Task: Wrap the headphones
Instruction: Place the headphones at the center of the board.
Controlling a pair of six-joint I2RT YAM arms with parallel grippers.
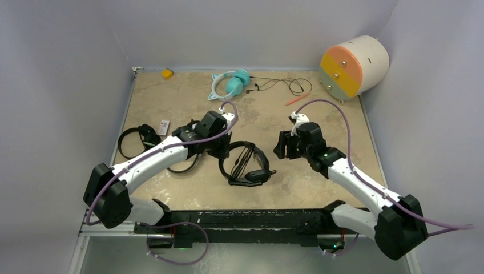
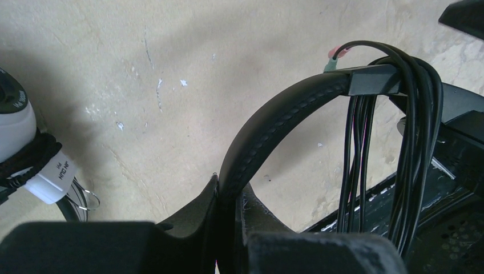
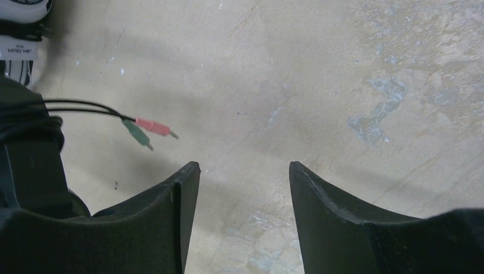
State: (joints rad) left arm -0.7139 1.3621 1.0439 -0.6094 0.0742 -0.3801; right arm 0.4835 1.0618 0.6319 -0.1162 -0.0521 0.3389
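Observation:
The all-black headphones [image 1: 246,164] are held up over the table's centre with their cable [image 2: 412,142] looped several times round the headband [image 2: 274,123]. My left gripper [image 1: 222,149] is shut on that headband [image 2: 231,191]. The cable's pink and green plugs [image 3: 145,129] stick out free beside the band. My right gripper [image 1: 281,146] is open and empty [image 3: 244,171], just right of the headphones, over bare table. The teal cat-ear headphones [image 1: 231,84] lie at the back with their cable [image 1: 279,84] spread loose. A black headset [image 1: 140,138] lies at the left. A white earcup [image 2: 11,120] shows beside my left arm.
A thin red stick [image 1: 297,99] lies near the loose cable. A cream cylinder with orange, yellow and green drawers [image 1: 354,67] stands at the back right. A small yellow object [image 1: 166,73] sits at the back left edge. A small white card [image 1: 164,127] lies near the left headset.

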